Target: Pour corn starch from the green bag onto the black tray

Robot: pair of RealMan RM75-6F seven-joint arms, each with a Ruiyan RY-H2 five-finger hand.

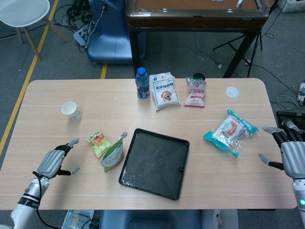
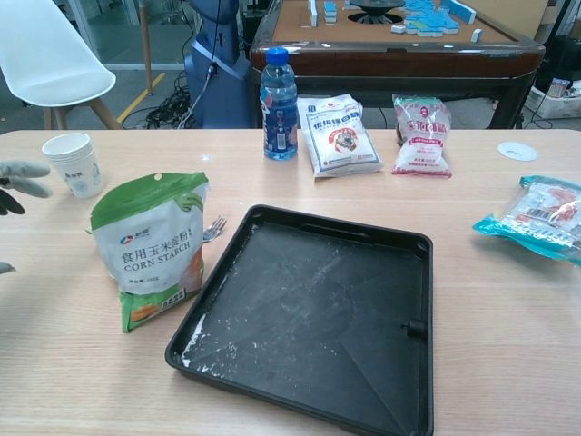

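Green and upright, the corn starch bag [image 2: 150, 247] stood on the bench just left of the black tray [image 2: 313, 320], ungrasped: the left hand [image 1: 53, 163], spread and empty, was still short of it and needed to move right to reach it, while the right hand [image 1: 290, 154] hung spread far off

Head view high, looking steeply down, chest view low and close, both sharing black tray [image 1: 155, 162] [image 2: 313, 313]
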